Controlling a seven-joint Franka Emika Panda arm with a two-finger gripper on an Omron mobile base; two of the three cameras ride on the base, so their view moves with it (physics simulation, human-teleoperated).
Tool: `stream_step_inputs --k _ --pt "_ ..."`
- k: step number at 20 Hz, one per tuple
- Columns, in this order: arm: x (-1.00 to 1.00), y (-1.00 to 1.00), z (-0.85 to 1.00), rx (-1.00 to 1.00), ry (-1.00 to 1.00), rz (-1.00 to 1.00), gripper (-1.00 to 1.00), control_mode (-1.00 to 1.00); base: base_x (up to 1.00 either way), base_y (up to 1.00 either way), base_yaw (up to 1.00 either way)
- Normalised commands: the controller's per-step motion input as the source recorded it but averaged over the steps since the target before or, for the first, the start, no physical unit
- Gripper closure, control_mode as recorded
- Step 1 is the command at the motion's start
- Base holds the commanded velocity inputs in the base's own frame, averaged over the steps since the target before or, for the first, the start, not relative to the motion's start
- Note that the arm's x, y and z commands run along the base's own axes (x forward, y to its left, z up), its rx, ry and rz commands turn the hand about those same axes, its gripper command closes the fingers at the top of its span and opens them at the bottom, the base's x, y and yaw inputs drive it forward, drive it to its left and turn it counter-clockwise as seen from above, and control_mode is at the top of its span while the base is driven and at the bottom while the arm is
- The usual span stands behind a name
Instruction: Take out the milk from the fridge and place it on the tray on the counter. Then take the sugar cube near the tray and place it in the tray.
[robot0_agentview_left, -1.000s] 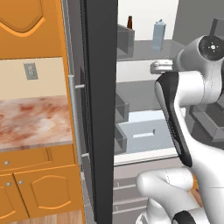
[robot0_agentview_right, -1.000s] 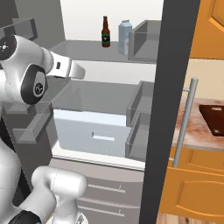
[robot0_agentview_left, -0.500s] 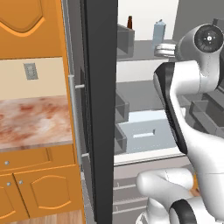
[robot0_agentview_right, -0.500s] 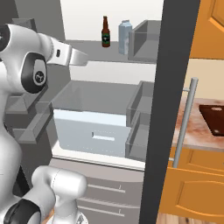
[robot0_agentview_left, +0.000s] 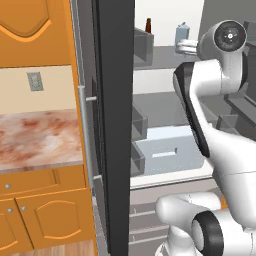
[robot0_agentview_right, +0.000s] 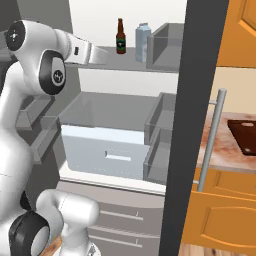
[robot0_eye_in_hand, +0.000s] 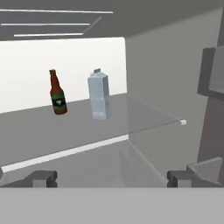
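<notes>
Since a second ago your arm has risen to the top shelf, gripper (robot0_eye_in_hand: 109, 177) wide open and empty; steer to 11 o'clock so the jaws straddle the milk (robot0_eye_in_hand: 98, 94), clear of the bottle (robot0_eye_in_hand: 57, 92) at its left.

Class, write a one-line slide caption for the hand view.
Open pincer faces the fridge shelf, where the milk stands upright beside a brown bottle.

The arm (robot0_agentview_left: 220, 145) is showing glossy white rounded shells, black bands at the joints and round dark caps; its two fingers (robot0_eye_in_hand: 41, 178) are looking small, blocky and dark grey.
</notes>
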Motion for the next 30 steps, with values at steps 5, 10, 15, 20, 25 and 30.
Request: stream_step_inputs --k 5,10,15,20,25,30 --pt "0.58 -0.09 0.05 0.0 0.0 -0.02 -1.0 -1.0 0.0 0.0 0.0" --pt "0.57 -0.24 -0.02 0.0 -0.01 0.0 -1.0 -1.0 0.0 0.0 0.0" --pt "0.5 -0.23 -0.13 0.0 -0.1 0.0 -1.0 -1.0 0.0 0.0 0.0" --pt "0.34 -0.03 -0.03 0.0 -0.11 -0.01 -1.0 -1.0 0.0 0.0 0.0" --pt "0.57 0.0 0.0 0.0 0.01 -0.01 -1.0 -1.0 0.0 0.0 0.0" --pt "0.59 0.0 0.0 0.0 0.08 0.0 -1.0 -1.0 0.0 0.0 0.0"
